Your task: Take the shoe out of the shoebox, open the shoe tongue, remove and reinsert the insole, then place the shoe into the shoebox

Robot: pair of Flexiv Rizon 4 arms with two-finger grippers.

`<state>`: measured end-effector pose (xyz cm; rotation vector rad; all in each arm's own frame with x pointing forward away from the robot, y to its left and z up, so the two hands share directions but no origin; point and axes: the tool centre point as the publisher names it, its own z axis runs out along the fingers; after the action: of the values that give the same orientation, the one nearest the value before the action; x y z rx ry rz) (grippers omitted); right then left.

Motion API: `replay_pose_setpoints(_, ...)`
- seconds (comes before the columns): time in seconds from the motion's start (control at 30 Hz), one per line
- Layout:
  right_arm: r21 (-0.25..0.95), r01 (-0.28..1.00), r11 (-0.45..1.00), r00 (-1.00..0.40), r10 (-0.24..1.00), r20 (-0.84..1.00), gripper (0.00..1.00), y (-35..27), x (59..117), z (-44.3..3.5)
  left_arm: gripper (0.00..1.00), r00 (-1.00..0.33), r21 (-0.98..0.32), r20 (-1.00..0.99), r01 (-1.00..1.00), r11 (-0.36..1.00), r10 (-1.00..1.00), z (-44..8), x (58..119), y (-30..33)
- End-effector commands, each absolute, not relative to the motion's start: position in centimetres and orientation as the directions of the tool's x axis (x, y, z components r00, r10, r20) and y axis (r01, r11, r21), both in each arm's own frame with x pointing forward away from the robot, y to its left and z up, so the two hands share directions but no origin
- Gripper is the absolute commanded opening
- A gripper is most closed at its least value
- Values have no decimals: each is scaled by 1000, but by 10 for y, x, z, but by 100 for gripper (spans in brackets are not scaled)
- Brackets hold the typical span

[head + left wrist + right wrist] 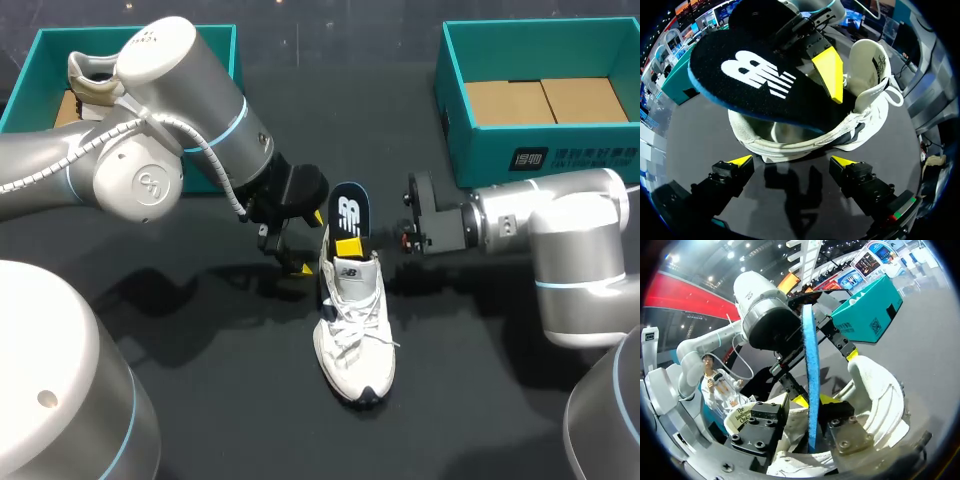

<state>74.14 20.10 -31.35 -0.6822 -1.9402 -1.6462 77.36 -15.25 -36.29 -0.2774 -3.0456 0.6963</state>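
The left arm (140, 150) and right arm (575, 240) are rounded silver-grey shells with thin light-blue rings. A white ribbed cable (222, 172) hugs the left one; the left gripper (792, 160) is black, yellow-tipped.

Head camera high above the table (230, 400); both wrist cameras close, on opposite sides of one shoe (355, 335).

The insole (347, 212) and right tool (346, 244) block the shoe (353, 335) opening; passing room lies around its toe.

The left arm (150, 130) is angling down toward the middle, the left tool (792, 161) gaping with fingers spread wide, gripping nothing. The right arm (560, 225) is lying level, the right tool (347, 246) opening around the insole (347, 210).
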Motion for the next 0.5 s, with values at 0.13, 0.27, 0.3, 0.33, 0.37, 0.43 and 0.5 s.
replay_pose_setpoints(0.13,750,640,168,-766,65,639,31,200,755,-300,100,-984,-431,-35,172,886,174,-364,774,-153)
replay_pose_setpoints(0.27,754,635,168,-770,65,634,3,201,761,-300,100,-984,-431,-35,172,886,174,-364,774,-153)
replay_pose_setpoints(0.3,751,639,167,-767,65,639,0,202,762,-302,100,-984,-431,-35,172,886,174,-364,774,-153)
replay_pose_setpoints(0.33,746,645,166,-762,65,645,0,202,762,-304,100,-984,-431,-35,172,886,174,-364,774,-153)
replay_pose_setpoints(0.37,740,652,166,-756,64,652,0,203,761,-307,100,-984,-431,-35,172,886,174,-364,774,-153)
replay_pose_setpoints(0.43,726,668,165,-742,64,668,0,203,758,-314,100,-984,-431,-35,172,886,174,-364,774,-153)
replay_pose_setpoints(0.5,710,685,166,-726,68,685,0,203,752,-320,100,-984,-431,-35,172,886,174,-364,774,-153)
